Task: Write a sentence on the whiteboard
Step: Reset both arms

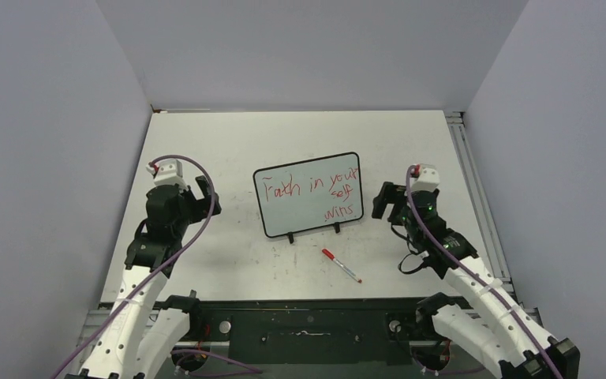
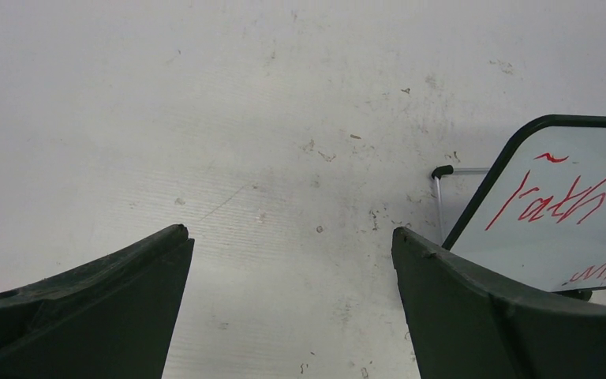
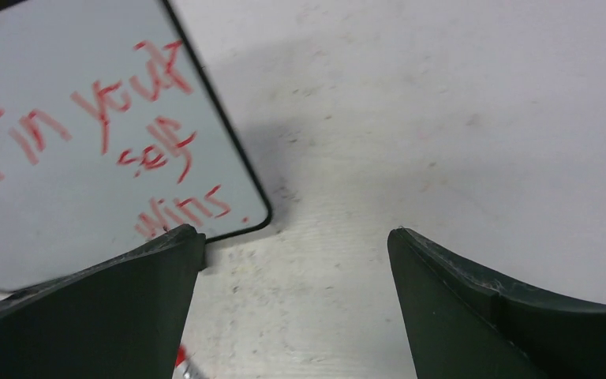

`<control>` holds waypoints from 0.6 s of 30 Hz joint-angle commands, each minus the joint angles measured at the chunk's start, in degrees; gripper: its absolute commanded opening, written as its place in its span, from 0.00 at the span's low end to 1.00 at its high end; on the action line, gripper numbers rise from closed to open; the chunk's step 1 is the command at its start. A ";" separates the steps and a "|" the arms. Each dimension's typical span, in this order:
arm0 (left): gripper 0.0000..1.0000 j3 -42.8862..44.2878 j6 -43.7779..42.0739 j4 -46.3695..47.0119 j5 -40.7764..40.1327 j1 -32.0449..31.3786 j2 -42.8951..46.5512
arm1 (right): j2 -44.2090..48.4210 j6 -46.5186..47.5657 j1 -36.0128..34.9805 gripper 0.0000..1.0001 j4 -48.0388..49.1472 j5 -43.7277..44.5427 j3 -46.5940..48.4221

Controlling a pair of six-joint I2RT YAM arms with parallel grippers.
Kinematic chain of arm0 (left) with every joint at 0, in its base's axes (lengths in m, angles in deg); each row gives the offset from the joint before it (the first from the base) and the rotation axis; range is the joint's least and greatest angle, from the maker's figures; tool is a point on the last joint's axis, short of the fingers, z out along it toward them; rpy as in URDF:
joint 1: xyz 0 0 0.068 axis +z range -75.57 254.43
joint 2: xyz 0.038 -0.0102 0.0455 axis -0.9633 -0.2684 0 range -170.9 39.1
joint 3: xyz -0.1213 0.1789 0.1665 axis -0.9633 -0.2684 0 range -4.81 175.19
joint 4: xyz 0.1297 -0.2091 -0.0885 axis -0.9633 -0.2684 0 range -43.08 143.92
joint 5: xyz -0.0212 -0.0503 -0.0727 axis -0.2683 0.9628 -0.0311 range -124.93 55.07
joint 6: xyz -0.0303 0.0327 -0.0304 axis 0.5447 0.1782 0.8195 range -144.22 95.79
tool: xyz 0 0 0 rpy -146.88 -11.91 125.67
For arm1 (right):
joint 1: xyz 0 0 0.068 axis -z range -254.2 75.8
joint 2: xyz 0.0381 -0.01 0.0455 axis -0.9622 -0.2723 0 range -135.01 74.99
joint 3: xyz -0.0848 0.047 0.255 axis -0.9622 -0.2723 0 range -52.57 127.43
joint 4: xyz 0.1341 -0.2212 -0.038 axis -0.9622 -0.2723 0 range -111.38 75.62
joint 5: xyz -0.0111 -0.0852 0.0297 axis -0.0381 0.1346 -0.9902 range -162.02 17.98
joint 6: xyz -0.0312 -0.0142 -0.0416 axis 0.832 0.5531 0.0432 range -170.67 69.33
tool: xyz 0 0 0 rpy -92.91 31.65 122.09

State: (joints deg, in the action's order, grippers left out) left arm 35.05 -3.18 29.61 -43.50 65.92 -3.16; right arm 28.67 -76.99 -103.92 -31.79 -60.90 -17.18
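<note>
Got the whiteboard [image 1: 308, 194] propped up mid-table with the red sentence [image 1: 313, 190] scrawled across. At its 9 o'clock, left gripper [image 1: 205, 197], fingers [image 2: 110, 316] spread wide, empty. At 3 o'clock, right gripper [image 1: 382, 202], same deal. Loose marker [image 1: 341, 265] at 5 o'clock.

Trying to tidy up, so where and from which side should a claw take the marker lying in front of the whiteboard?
Take the marker mid-barrel, straight down from above, claw turned across its diagonal. It lies flat on the table, apart from the whiteboard, so only its slim sides offer a pinch. The right claw looks nearer.
</note>
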 commanded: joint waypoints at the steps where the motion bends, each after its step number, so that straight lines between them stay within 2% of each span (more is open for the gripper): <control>1: 0.97 4.46 2.23 0.24 -2.95 0.36 1.83 | 2.84 4.60 11.86 0.90 -1.60 -2.10 2.47; 6: 0.97 4.53 1.79 -0.32 -6.13 0.26 5.06 | 11.05 5.68 19.65 0.90 3.17 -1.34 -0.55; 10: 0.97 4.05 1.21 0.55 -5.96 0.26 6.80 | 14.76 5.76 20.03 0.90 4.13 1.31 -1.58; 18: 0.98 4.12 0.41 0.24 -5.89 0.28 7.01 | 15.08 5.77 20.11 0.90 3.77 1.81 -1.28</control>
State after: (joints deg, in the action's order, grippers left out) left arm 37.10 -2.00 28.62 -48.66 65.92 3.51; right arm 43.77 -72.08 -84.24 -29.84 -60.36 -18.58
